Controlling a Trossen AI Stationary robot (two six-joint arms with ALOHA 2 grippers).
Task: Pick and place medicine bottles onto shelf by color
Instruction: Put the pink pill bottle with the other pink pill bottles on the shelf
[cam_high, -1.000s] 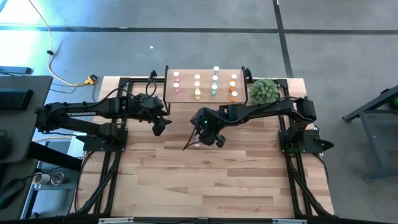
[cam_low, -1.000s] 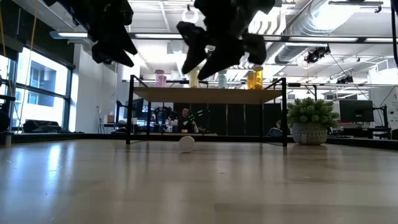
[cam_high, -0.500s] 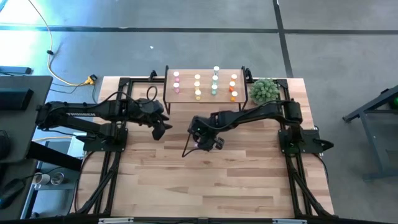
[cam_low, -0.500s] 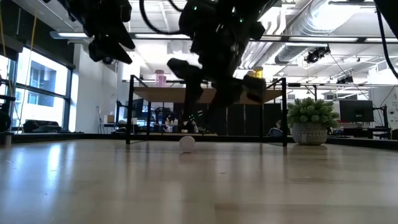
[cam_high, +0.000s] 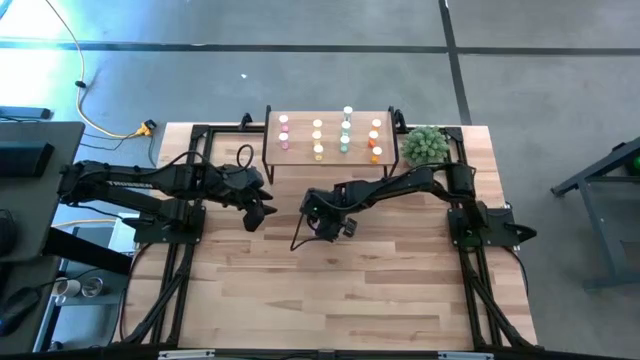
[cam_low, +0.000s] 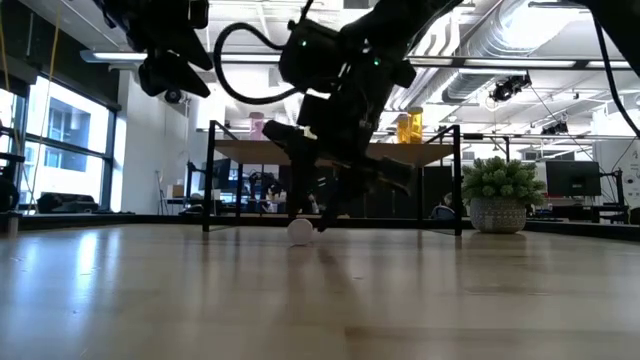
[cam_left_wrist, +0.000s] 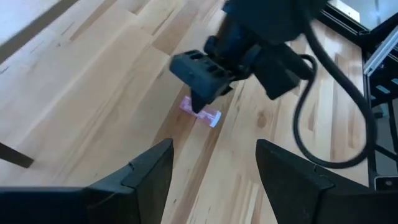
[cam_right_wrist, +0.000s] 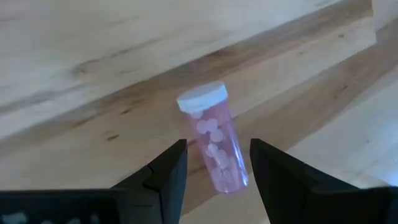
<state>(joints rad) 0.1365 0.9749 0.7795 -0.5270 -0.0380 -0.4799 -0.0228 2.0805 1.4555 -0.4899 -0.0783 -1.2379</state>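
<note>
From above, the wooden counter (cam_high: 340, 290) carries the shelf (cam_high: 330, 137) at its far edge, with medicine bottles (cam_high: 345, 135) standing on it in four short rows: pink at the left, then yellow, green and orange at the right, next to a green potted plant (cam_high: 424, 146). The right pincer (cam_high: 327, 227) reaches down to the middle of the counter in front of the shelf, and the left pincer (cam_high: 257, 213) hangs a little to its left, apart from everything. In the low view the right pincer (cam_low: 318, 200) is down just over a lying bottle whose white cap (cam_low: 300, 231) faces the camera, while the left pincer (cam_low: 170, 75) is high at the upper left; the shelf (cam_low: 335, 153) stands behind with bottles on top. The left wrist view shows that arm's own fingers (cam_left_wrist: 146, 177) spread apart and empty, looking toward the right pincer (cam_left_wrist: 200, 106), whose tip is right at a pink bottle (cam_left_wrist: 201, 112) lying on the counter. In the right wrist view the pink bottle (cam_right_wrist: 213, 145) lies on its side on the wood, with the body's lower end between the two open fingers (cam_right_wrist: 165, 171), which do not yet grip it.
</note>
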